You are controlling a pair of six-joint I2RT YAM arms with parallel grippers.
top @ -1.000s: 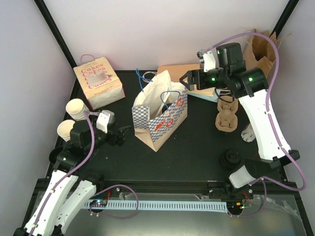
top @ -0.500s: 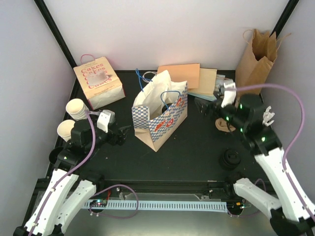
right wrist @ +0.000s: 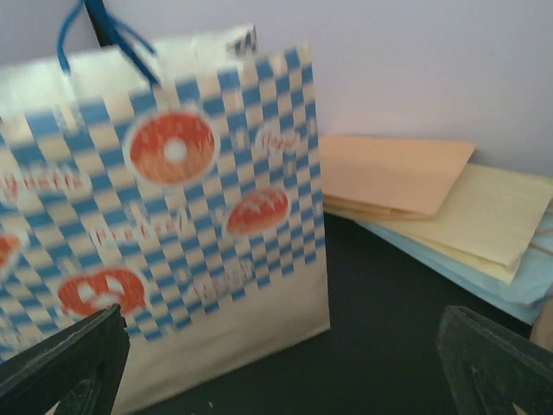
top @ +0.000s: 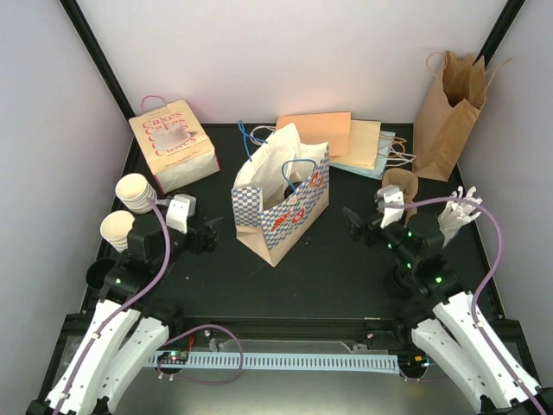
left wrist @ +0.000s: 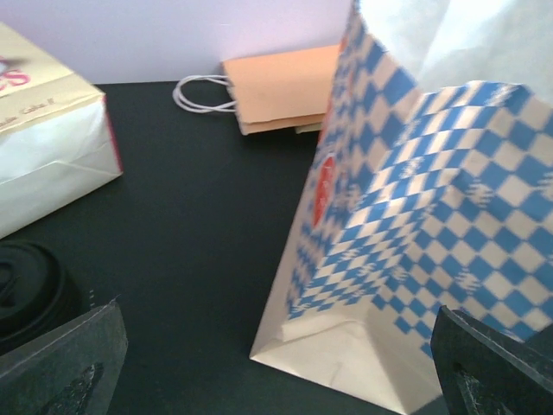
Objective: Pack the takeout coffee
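Two stacks of cream paper cups (top: 136,191) (top: 116,229) stand at the left edge, beside my left arm. A black lid (left wrist: 26,292) lies just left of my left gripper (top: 207,235) (left wrist: 276,372), which is open and empty, facing the base of the blue-checked bag (top: 281,206) (left wrist: 406,216). More black lids (top: 400,283) sit at the near right, partly under my right arm. My right gripper (top: 353,224) (right wrist: 276,367) is open and empty, well above the table, facing the checked bag's (right wrist: 164,233) printed side.
A "Cakes" bag (top: 173,143) stands at the back left and a tall brown bag (top: 449,108) at the back right. Flat paper bags (top: 346,138) (right wrist: 432,199) lie behind the checked bag. A brown cup carrier (top: 403,183) and a white object (top: 458,214) sit right of my right wrist.
My right arm has swung back from behind the checked bag, over the flat bags, to the near right, its gripper now lower and facing the bag. My left arm barely moved.
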